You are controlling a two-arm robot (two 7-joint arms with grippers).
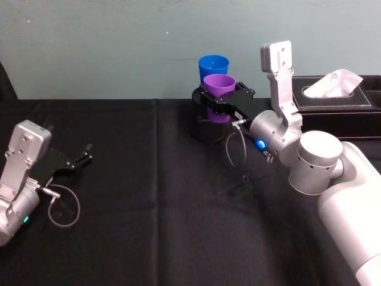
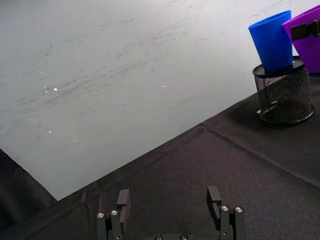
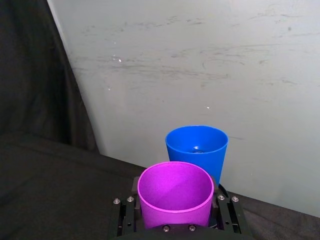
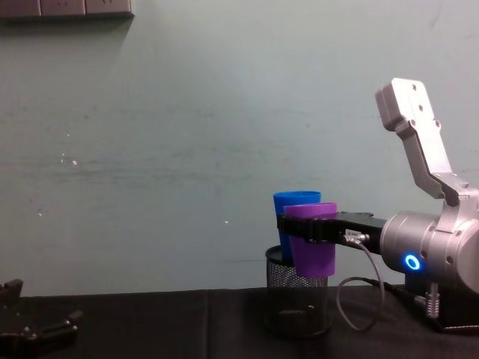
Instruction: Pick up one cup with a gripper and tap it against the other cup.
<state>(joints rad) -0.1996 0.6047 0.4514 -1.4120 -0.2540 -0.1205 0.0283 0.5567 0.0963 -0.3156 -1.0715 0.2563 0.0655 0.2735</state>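
Hovering low over the desk [image 1: 149,214] at the far left, the left gripper [image 1: 87,153] is idling with its fingers spread wide and nothing between them. Well off to its right, near the wall, the mesh holder [image 2: 285,95] is standing on the desk. The blue cup [image 1: 213,64] is sitting upright on top of the upturned holder, all of it above the mesh.

The right gripper [image 1: 221,95] is reaching in from the right and clamping the purple cup [image 4: 313,254] around its upper wall. One finger is pressing on each side, closed only as far as the cup allows. The purple cup is hanging upright, mouth up, clear of the desk, with its base about level with the holder's top. The blue cup is standing just past this gripper's fingertips, its rim slightly higher than the purple one. The two cups are sitting very close together, and I cannot tell whether they are touching.

To the right of the right gripper, behind its arm, a tissue box [image 1: 345,116] is resting on the desk.
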